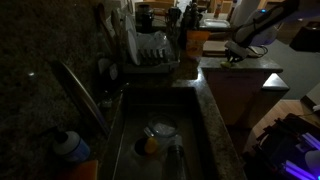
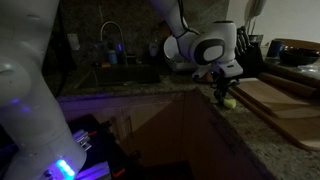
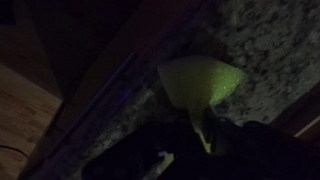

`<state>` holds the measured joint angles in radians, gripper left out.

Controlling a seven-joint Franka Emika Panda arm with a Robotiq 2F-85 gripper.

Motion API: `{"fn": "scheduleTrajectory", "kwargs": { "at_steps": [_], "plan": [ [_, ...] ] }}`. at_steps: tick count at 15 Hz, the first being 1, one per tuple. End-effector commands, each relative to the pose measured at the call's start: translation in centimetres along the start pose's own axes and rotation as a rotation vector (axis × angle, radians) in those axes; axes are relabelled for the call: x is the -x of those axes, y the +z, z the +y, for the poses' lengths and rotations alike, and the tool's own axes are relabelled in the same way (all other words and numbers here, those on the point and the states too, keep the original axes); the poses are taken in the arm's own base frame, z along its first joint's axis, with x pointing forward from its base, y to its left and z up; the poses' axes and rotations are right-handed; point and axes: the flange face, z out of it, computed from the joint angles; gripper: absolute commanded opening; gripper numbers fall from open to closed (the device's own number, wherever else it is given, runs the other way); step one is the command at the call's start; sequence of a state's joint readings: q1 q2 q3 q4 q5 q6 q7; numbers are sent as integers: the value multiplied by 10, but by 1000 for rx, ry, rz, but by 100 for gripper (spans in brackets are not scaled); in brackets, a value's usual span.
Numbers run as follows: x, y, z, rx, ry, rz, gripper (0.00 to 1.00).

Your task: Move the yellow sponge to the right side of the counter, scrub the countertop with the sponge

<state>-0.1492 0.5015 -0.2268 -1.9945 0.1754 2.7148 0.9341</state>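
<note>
The yellow sponge [image 3: 200, 80], a soft pale yellow-green block squeezed into a wedge, is pinched in the clenched gripper [image 3: 200, 128] over the speckled granite table [image 3: 270, 50], close to its thick rounded edge. In an exterior view it sits just beside flat wooden boards [image 2: 275, 100]. The sunken metal sink [image 1: 128, 125] lies well apart, with bare stone between.

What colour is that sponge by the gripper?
The sponge is pale yellow-green; the wrist view shows it best.

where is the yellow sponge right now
In an exterior view the yellow sponge is held in the gripper at the counter edge, beside the wooden board.
</note>
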Motion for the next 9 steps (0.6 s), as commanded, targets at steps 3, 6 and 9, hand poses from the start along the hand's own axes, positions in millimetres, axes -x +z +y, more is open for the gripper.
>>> {"fn": "scheduleTrajectory", "kwargs": {
  "at_steps": [3,6,9],
  "plan": [
    [8,30,11,76,-38,-39,4],
    [-24,27,38,99,108,-53,4],
    [-50,24,63,86,248,-93,4]
  ]
}}
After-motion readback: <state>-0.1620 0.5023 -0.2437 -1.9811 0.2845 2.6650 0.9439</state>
